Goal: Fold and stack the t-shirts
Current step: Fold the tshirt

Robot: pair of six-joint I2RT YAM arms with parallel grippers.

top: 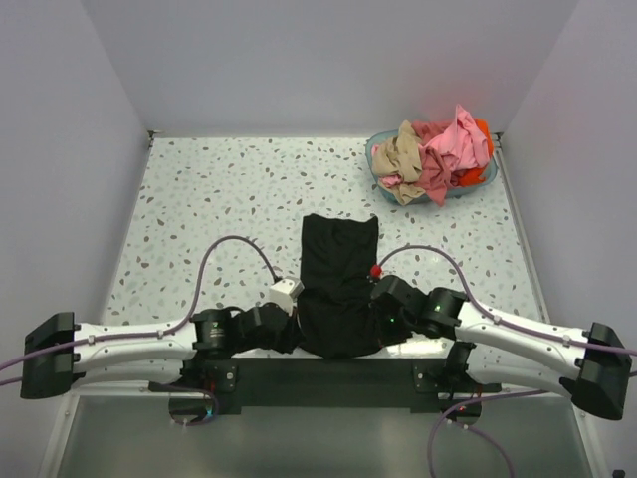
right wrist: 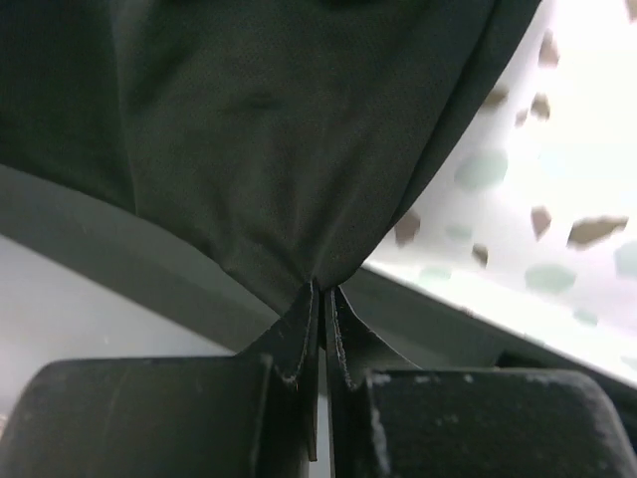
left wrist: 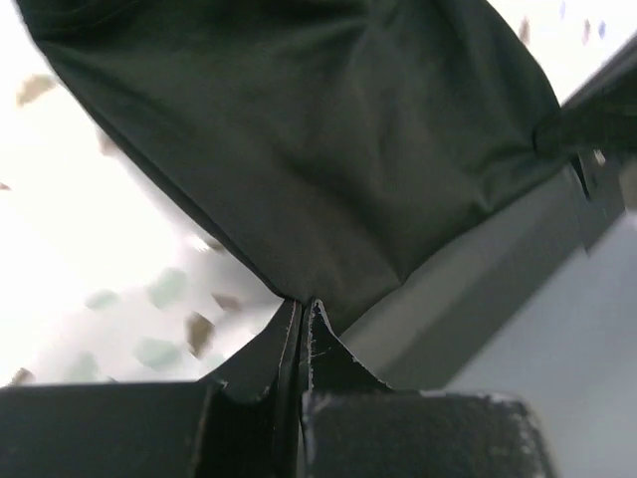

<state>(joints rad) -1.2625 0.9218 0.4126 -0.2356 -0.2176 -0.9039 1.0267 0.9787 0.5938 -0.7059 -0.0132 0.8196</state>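
Black t-shirt [top: 338, 284] lies lengthwise on speckled table [top: 219, 189], near end at front edge between both arms. Left fingers [left wrist: 330, 351] pinched shut on its left near corner, right fingers [right wrist: 299, 334] clamped on right near corner. Teal basket [top: 370, 151] sits in far right corner, well apart, heaped with pink t-shirt [top: 453, 139], tan t-shirt [top: 401, 151], orange-red t-shirt [top: 484, 129]; purple cables [top: 234, 242] loop beside black cloth
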